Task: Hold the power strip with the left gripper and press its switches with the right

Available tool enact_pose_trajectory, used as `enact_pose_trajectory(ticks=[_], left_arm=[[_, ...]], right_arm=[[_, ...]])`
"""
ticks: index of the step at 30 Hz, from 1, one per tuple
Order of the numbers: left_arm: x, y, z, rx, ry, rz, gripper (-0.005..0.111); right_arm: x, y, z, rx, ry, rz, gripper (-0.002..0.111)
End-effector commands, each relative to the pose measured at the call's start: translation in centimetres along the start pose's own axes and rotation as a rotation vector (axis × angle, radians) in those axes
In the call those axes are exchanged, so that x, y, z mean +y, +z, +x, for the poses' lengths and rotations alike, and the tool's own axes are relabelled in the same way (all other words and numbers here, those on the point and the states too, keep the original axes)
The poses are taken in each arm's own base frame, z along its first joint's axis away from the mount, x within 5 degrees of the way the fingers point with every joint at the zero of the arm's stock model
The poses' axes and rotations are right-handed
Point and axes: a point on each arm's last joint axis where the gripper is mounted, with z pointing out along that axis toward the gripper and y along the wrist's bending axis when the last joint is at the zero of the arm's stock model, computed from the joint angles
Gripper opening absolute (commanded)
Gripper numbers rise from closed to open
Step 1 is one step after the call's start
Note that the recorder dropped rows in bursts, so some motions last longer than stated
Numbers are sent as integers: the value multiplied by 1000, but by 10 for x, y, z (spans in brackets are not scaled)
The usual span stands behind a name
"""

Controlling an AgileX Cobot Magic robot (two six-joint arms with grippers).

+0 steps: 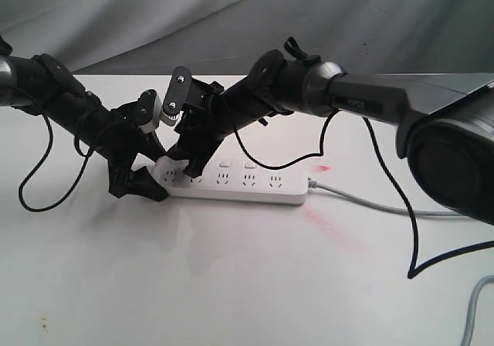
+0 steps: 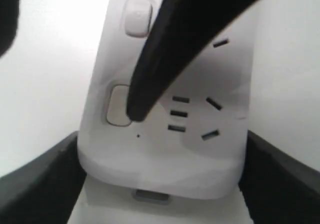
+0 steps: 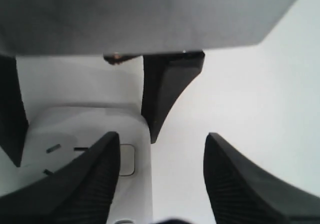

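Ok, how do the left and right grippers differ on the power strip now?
The left gripper straddles the end of the power strip, one finger against each long side; the right gripper sits above it. The left is shut on the strip; the right is open, holding nothing. Only the right has a fingertip at the end switch; its other finger hangs beside the strip, over the table. Both are black claws at the same end.

Quick count from my end: one power strip (image 1: 255, 195), one grey cord (image 1: 363, 200), two jaws-on-arms of mine, the left gripper (image 2: 160, 179) and the right gripper (image 3: 160, 154), plus just two switches (image 1: 225, 163) showing unblocked mid-frame.
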Motion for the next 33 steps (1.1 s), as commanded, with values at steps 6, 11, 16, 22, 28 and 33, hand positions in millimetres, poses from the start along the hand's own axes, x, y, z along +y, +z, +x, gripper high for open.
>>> enact_pose_trajectory(ticks=[6,11,16,22,28,33], left_arm=[[-5,16,13,38,-18,55,64],[-5,16,13,38,-18,55,64],[-5,16,13,38,-18,55,64],[-5,16,13,38,-18,55,64],[-5,16,13,38,-18,56,64],[-5,16,13,38,-18,56,64]], right_arm=[[-11,-19,10,29,11,-44,48],[-14,-21,14,38,11,-45,48],[-14,-22,17,60,-17,-44,48],[-16,-21,19,77,-37,-25,48],[-17,-21,19,80,-42,-15,48],[-18,-21,19,81,-50,-2,48]])
